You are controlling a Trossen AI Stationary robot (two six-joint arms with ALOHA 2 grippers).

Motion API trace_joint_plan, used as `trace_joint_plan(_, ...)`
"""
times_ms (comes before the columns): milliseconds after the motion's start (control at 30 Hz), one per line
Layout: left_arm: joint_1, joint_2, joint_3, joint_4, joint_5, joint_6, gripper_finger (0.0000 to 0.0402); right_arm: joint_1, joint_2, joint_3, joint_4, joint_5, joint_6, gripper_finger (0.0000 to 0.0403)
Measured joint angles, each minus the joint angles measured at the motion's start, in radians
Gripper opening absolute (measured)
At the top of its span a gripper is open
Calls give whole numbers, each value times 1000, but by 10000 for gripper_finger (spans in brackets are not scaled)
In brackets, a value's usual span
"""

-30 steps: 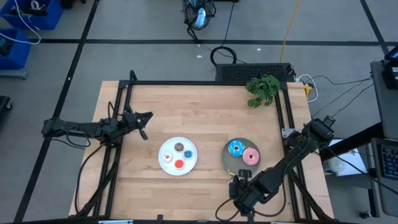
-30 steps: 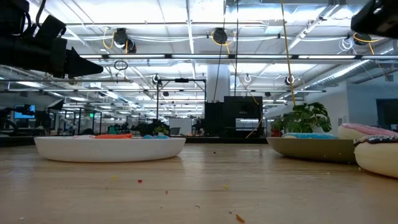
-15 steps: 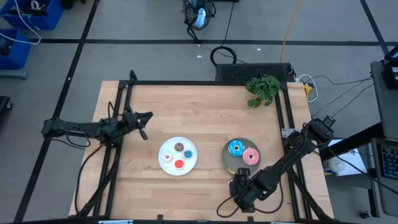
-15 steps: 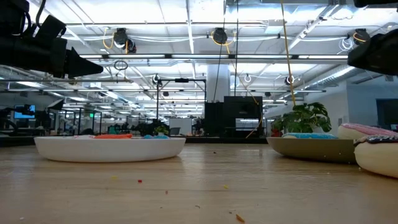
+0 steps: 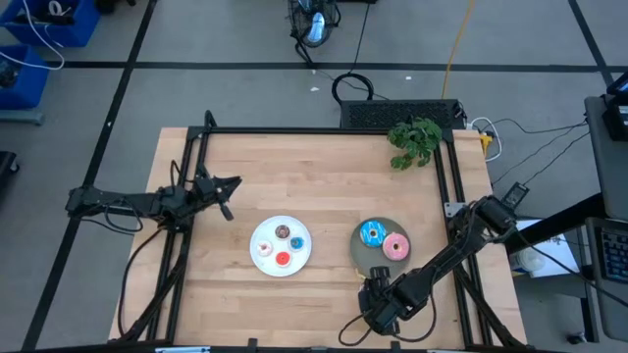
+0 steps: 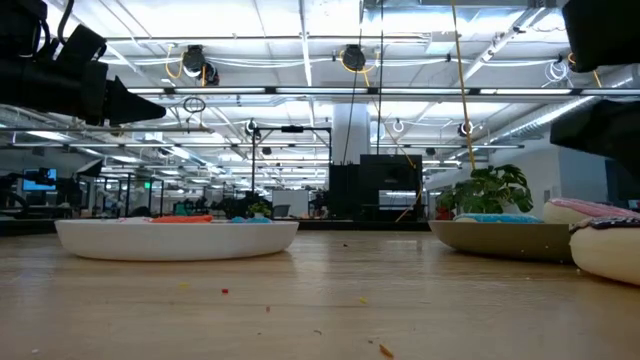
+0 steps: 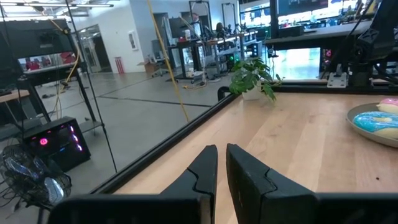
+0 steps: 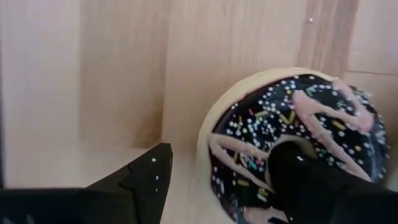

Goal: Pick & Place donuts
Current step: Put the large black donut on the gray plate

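Fingers of the right gripper [image 8: 236, 186] are closing on the dark brown donut [image 8: 292, 143], one finger in its hole, so a skewed closing risks flipping it.

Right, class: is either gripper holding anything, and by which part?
Nothing yet. The right gripper has open jaws straddling one side of the dark brown donut, one in its hole. The left gripper is empty.

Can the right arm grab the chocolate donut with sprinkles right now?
Probably yes. The right pincer is open right over the chocolate donut, one finger beside its outer edge on the bare wood, the other at its hole. One side of the donut lies between them. The left pincer waits far off.
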Motion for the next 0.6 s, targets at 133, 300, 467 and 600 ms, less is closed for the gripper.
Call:
trace_joint_plan(133,0,0,0,1,0,0,42,0,25,5,2,1,-2,242)
trace_joint_plan(300,0,0,0,1,0,0,42,-3,32,5,2,-7,-5,224)
trace_joint_plan(467,0,0,0,1,0,0,42,-13,28,2,3,2,19,170)
trace_joint_plan(600,0,0,0,1,0,0,42,-25,19,16,-13,1,13,104)
